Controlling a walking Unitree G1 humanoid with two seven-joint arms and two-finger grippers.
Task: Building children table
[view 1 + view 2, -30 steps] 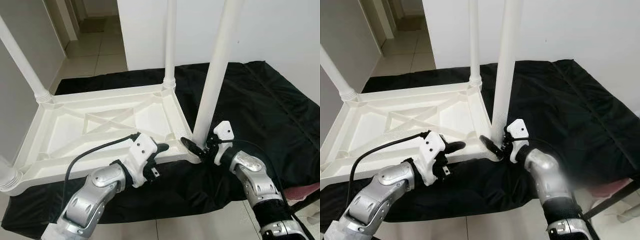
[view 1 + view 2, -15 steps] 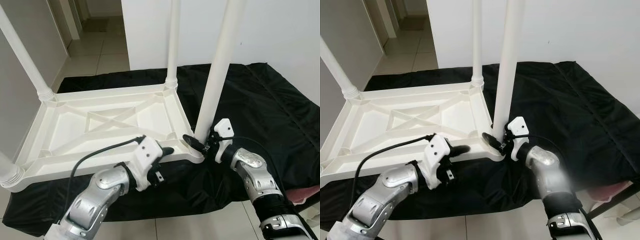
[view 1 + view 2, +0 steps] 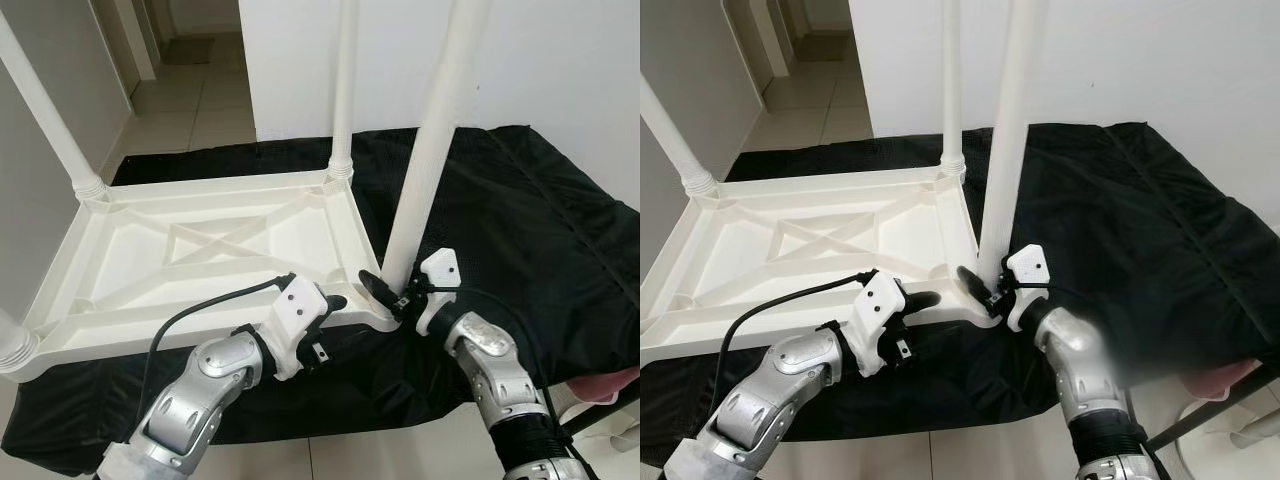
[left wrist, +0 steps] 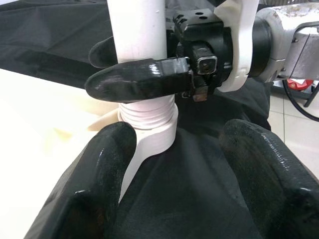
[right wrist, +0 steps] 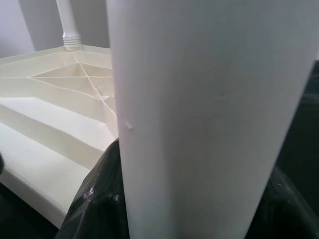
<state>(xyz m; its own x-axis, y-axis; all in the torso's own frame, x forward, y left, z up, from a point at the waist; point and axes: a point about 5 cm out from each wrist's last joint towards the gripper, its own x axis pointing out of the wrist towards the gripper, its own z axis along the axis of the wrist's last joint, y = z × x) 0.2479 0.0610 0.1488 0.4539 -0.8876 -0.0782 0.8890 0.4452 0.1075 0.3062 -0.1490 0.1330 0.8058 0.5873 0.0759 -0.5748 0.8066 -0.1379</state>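
Observation:
The white plastic table top (image 3: pixel 200 250) lies upside down on a black cloth (image 3: pixel 520 220). A long white leg (image 3: pixel 425 170) stands in its near right corner socket, leaning slightly. My right gripper (image 3: pixel 388 295) is shut on the base of this leg, one black finger on each side, as the left wrist view shows (image 4: pixel 139 79). In the right wrist view the leg (image 5: pixel 209 99) stands close between the fingers. My left gripper (image 3: pixel 335 303) is open at the table top's front rim, just left of that corner. Its fingers (image 4: pixel 107 169) are spread wide over the cloth, pointing at the socket.
Three more white legs stand up from the other corners: far right (image 3: pixel 345 90), far left (image 3: pixel 45 110) and near left (image 3: pixel 10 340). A white wall rises behind the cloth. A tiled corridor floor (image 3: pixel 190 100) opens at the back left. Something red (image 3: pixel 610 385) lies low right.
The camera has shifted a little. My left gripper has edged right along the front rim toward the corner. The right gripper keeps its hold on the leg's base.

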